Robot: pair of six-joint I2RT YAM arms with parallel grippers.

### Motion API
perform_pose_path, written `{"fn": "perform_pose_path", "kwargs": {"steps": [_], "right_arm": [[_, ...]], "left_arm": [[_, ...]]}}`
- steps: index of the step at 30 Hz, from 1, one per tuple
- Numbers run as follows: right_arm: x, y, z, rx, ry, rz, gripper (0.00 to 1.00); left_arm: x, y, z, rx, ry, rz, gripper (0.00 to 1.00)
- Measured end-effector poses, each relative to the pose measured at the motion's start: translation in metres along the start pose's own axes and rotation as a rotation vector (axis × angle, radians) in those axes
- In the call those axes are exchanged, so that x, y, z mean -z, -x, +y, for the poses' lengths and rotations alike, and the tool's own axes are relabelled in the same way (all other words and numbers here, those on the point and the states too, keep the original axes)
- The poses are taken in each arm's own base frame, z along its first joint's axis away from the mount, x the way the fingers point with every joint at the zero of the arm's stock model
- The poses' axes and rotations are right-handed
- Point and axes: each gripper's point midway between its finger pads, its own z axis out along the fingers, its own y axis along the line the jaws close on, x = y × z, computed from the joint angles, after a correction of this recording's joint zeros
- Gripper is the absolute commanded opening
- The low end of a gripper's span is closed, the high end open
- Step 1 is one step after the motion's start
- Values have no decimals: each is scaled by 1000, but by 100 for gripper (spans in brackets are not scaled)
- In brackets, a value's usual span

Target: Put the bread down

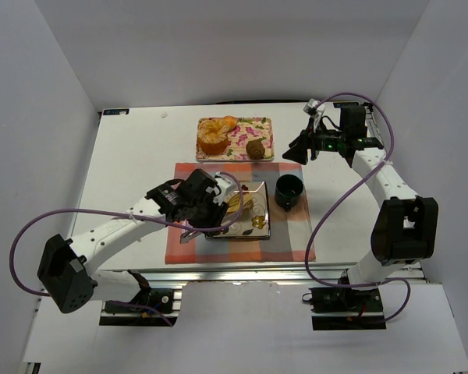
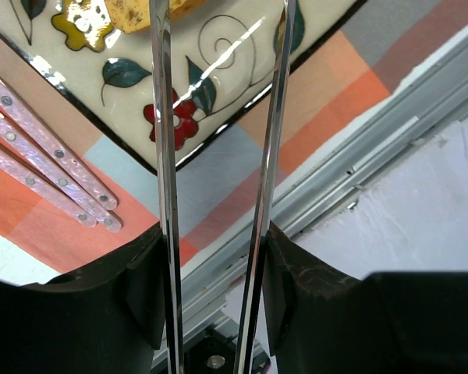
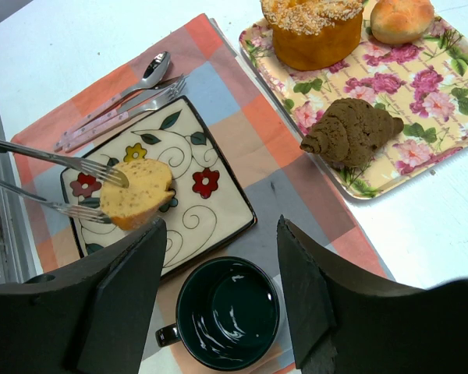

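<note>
The bread (image 3: 138, 193): a pale yellow wedge with a golden crust, over the left part of the flowered square plate (image 3: 214, 209). I cannot tell from either wrist view whether it rests on the glaze or hangs just above it.

The tongs (image 3: 62, 160): two thin metal arms spread apart at the bread, one forked tip against its top edge and the other at its lower corner. The gap between the arms is no wider than the slice. The left gripper (image 2: 212, 290) clamps the arms from outside, a finger pressed on each.

The plate sits on the checked placemat (image 3: 242, 117). Pink-handled cutlery (image 3: 113, 109) lies just beside one edge and a dark mug (image 3: 228, 313) just beside another. The right gripper (image 3: 222, 226) hangs above, spread wide and carrying nothing.

Judgement: whether the set-down is done has to be checked first.
- Make sure that the slice bears on the plate; once it does, lower no further.
- Then ease the grip slowly so both arms spring apart evenly.
- Draw the tongs back along their own length, low and straight, so that no tine snags the crumb and drags the slice toward the rim.
- Mind the cutlery on the way out.
</note>
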Motion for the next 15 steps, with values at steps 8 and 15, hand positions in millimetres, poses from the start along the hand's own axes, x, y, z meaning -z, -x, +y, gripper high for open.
{"fn": "perform_pose_path", "kwargs": {"steps": [8, 15], "right_arm": [[0, 0, 0, 0, 0, 0, 64], [0, 0, 0, -1, 0, 0, 64]], "left_arm": [[15, 11, -11, -3, -49, -10, 52], [27, 21, -5, 33, -51, -30, 27]]}}
